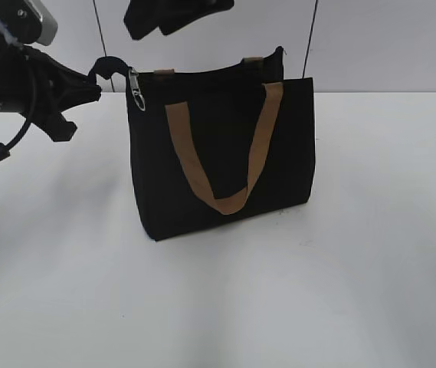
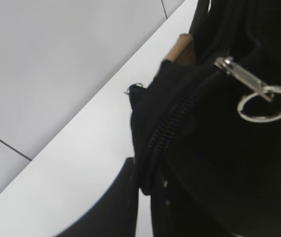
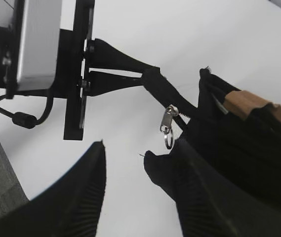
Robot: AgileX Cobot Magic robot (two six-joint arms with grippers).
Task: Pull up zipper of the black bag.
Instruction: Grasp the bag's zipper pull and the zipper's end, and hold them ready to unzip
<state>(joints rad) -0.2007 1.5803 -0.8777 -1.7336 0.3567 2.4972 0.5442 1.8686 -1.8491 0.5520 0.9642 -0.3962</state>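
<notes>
Black bag (image 1: 225,153) stands upright on the white worktop (image 1: 202,307), roughly mid-scene, tan handle (image 1: 225,153) hanging down its front face; second handle ends just show at the top rim.

L tool (image 3: 147,79) is at the bag's top left corner; right wrist view shows its two fingers closed together on the black fabric tail (image 3: 155,84) at the zipper end, pulling it out away from the bag; prob. to hold the zip line taut so the slider can run w/o the fabric bunching.

Zipper (image 2: 175,118) runs along the top rim; in left wrist view teeth look meshed near the tail end; silvery pull tab (image 2: 249,84) w/ small ring (image 2: 266,103) sits close to that left corner, dangling free; nothing has hold of it.

R tool (image 3: 130,182) hangs above the bag, near the corner; fingers spread apart w/ a clear gap, empty; tab lies just ahead of the gap, not touching either finger; in exterior view only dark shape at top edge (image 1: 175,15), detail too poor there.

Judgement: anchoring done on the L side; grabbing the tab not yet done; next needs R tool to close on the small tab, ring may swing & slip; how far the zip is closed overall can't tell, rest of rim hidden.
</notes>
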